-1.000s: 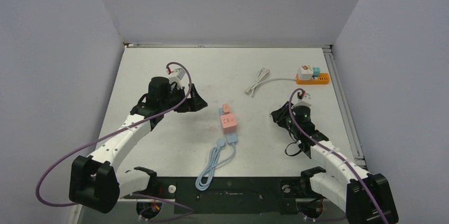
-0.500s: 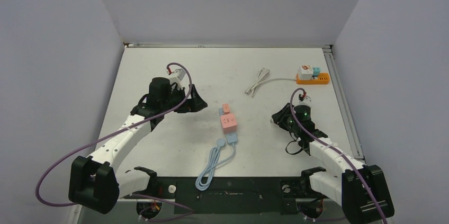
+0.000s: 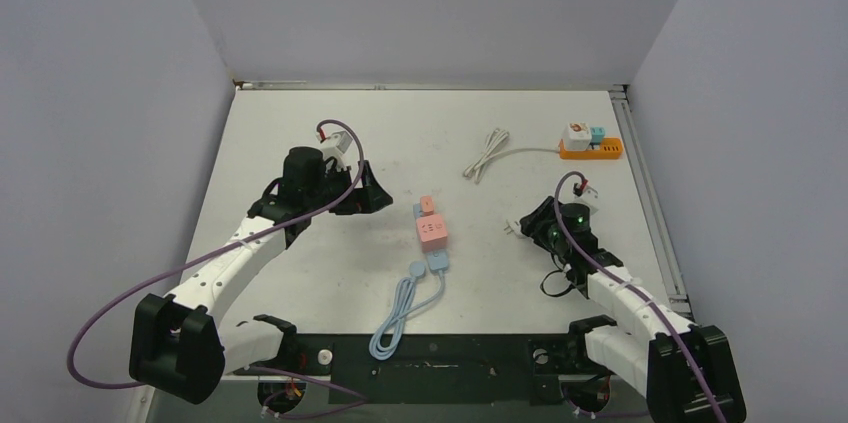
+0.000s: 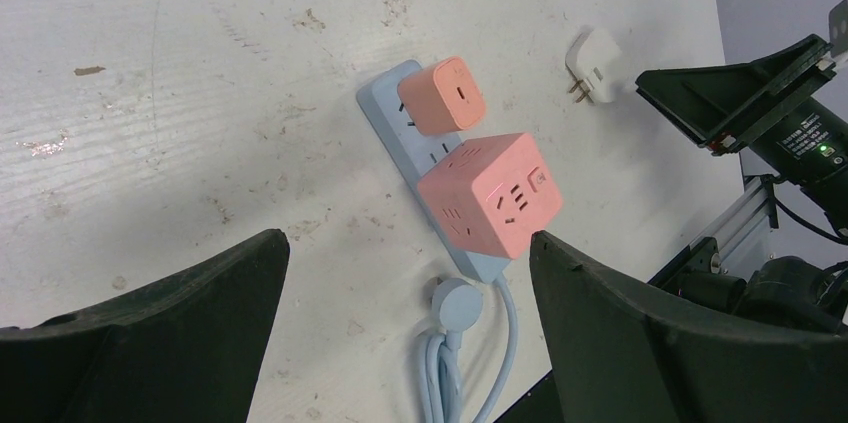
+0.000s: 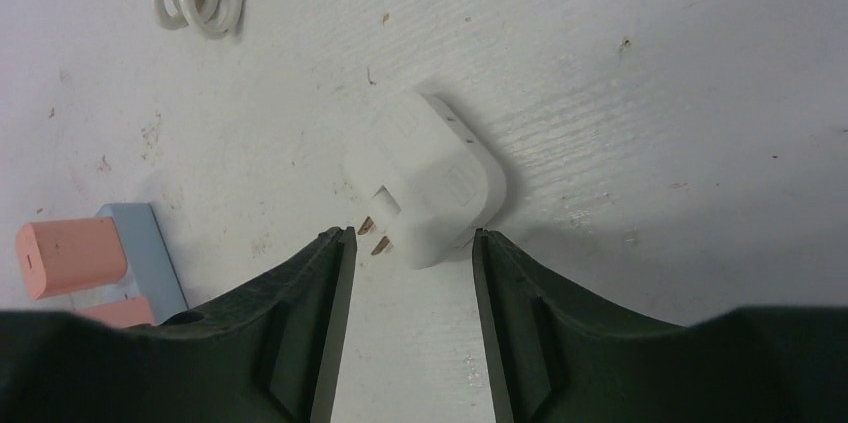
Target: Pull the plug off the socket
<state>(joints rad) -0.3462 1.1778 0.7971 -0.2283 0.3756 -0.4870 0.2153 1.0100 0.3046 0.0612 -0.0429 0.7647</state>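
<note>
One white plug (image 5: 430, 178), flat, long axis and two prongs toward blue strip (image 5: 138, 238). My right gripper (image 5: 412, 234) straddles it, narrowly parted; left gripper (image 4: 407, 238) wide, empty.

I get bright, even light on every feed; the white plug (image 5: 430, 183) drops a soft shadow toward four o'clock; focus crisp.

white plug (image 5: 425, 188): unplugged, lying flat, brass prongs bare and turned toward the strip, apart to its right | blue power strip (image 4: 385, 108): flat, pink cube (image 4: 490, 193) and small pink charger (image 4: 442, 95) plugged in, own cord coiled at near end
</note>
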